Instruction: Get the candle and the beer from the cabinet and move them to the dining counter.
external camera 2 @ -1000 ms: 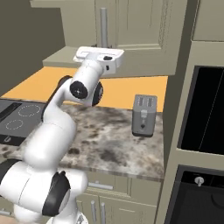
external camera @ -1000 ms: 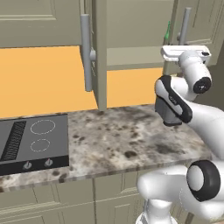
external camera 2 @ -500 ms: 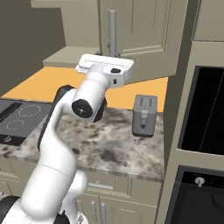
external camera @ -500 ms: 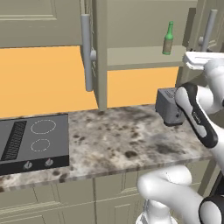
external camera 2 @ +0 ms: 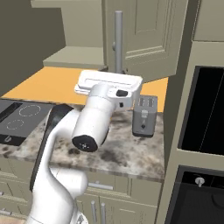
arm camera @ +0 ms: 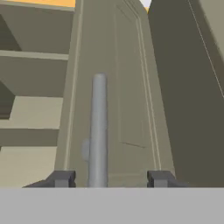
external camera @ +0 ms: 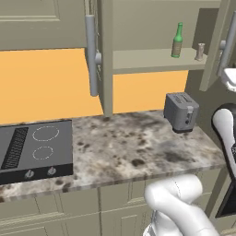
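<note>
**Cabinet open, bottle and candle on its shelf**

The wall cabinet [external camera: 152, 60] stands open above the worktop. On its inner shelf the beer [external camera: 177, 41], a green bottle, stands upright, and the candle [external camera: 200, 51], a small pale cylinder, stands near it on the right, apart from it. Both sit toward the right end of the shelf, close to the open right door [external camera: 216, 46].

The gripper [arm camera: 107, 178] faces that door's panel from close by in the hand view. Its two dark fingertips [arm camera: 63, 178] stand apart, released, with the grey bar handle [arm camera: 98, 131] rising between them, nearer the left tip; whether either tip touches the bar I cannot tell. In the right base view the white hand [external camera 2: 109, 85] sits just below the same handle, in front of the door, which partly screens the shelf from that side.

A grey toaster [external camera: 181, 111] stands on the speckled granite worktop [external camera: 124, 147], below the shelf and near the orange back wall [external camera: 46, 83]. A black cooktop [external camera: 34, 150] with two rings and two knobs is set into the worktop at the left. The left cabinet door [external camera: 97, 46] with its long handle hangs open beside the shelf. Beige drawer fronts run under the worktop, and a tall unit with a dark oven [external camera 2: 208, 109] stands at the right.
</note>
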